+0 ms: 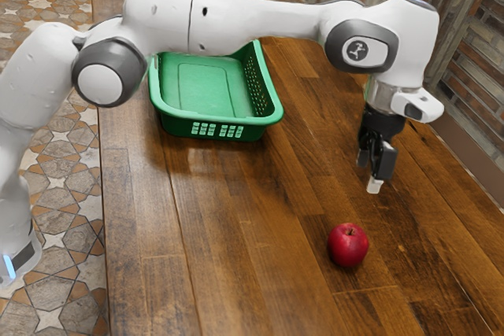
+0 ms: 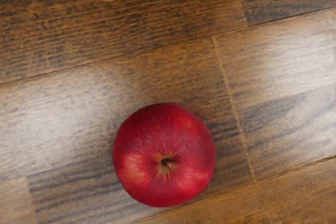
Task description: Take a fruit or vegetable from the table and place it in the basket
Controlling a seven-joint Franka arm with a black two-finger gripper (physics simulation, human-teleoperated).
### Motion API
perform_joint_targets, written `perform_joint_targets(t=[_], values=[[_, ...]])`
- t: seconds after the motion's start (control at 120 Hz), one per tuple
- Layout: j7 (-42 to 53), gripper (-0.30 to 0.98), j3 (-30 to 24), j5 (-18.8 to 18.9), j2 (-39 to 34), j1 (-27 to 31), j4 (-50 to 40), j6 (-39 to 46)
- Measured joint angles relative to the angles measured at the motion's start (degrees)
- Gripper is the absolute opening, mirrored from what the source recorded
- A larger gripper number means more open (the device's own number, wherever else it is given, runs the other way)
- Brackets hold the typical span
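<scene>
Am seeing a red apple [image 1: 349, 244] resting directly on the wooden table [image 1: 236, 218], stem end facing up, well apart from the green basket [image 1: 216, 122]. In the wrist view, am looking down at the same apple, dark red around the stem with paler, streaked patches, and at the brown grain and seams of the planks around it. Am holding the black gripper [image 1: 374, 185] raised above the tabletop, pointing down, near the apple and toward the exterior view's right of it. Am unable to tell whether spread or pressed together. Am reaching over from the exterior view's left with the white and grey arm [image 1: 248, 23], passing in front of the basket's far part. Am seeing the basket standing upright on the table, with slots and small holes piercing its sides. Beyond the table, am seeing patterned floor tiles [image 1: 59, 167] and a wall of mixed strips [image 1: 480, 68]
</scene>
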State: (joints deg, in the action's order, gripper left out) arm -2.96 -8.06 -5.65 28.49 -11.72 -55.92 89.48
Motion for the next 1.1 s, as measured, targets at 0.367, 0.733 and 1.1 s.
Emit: perform_joint_targets(t=[0.367,0.733,1.1], values=[[2.1,0.68,-4.3,4.0,0.0,-4.3,-5.0,-2.8],[3.4,0.69,-5.1,2.7,-1.4,-4.8,-13.2,0.1],[6.3,0.69,-2.2,3.2,1.0,-3.6,-13.3,8.5]])
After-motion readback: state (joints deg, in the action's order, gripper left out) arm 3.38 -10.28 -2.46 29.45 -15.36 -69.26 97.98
